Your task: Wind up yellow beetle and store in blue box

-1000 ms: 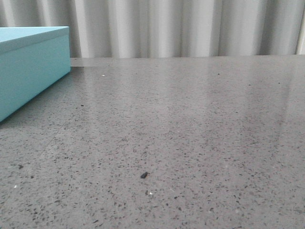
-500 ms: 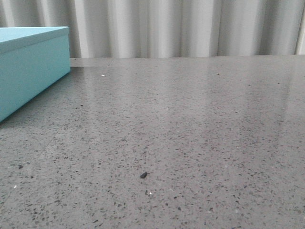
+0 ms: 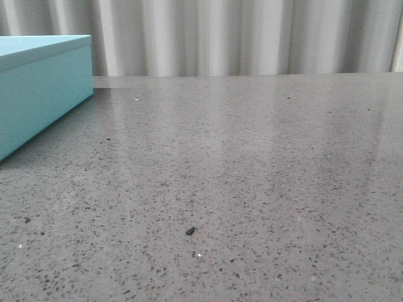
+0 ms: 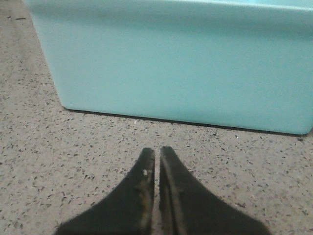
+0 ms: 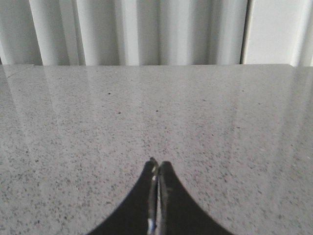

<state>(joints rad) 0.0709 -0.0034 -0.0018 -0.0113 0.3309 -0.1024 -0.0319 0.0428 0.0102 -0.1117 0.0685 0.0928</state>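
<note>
Well, the large light turquoise-blue rectangular box (image 3: 41,88) sits at the far left of the speckled grey stone table (image 3: 252,176), open at the top, its inside mostly out of view. Its long side runs from the near left toward the pale pleated curtain (image 3: 252,38). The left gripper (image 4: 157,152) is clenched on nothing, close to the box wall. The right gripper (image 5: 157,166) is likewise pinched together, empty, over bare table. The beetle shows in none of the views; perhaps it lies off camera.
</note>
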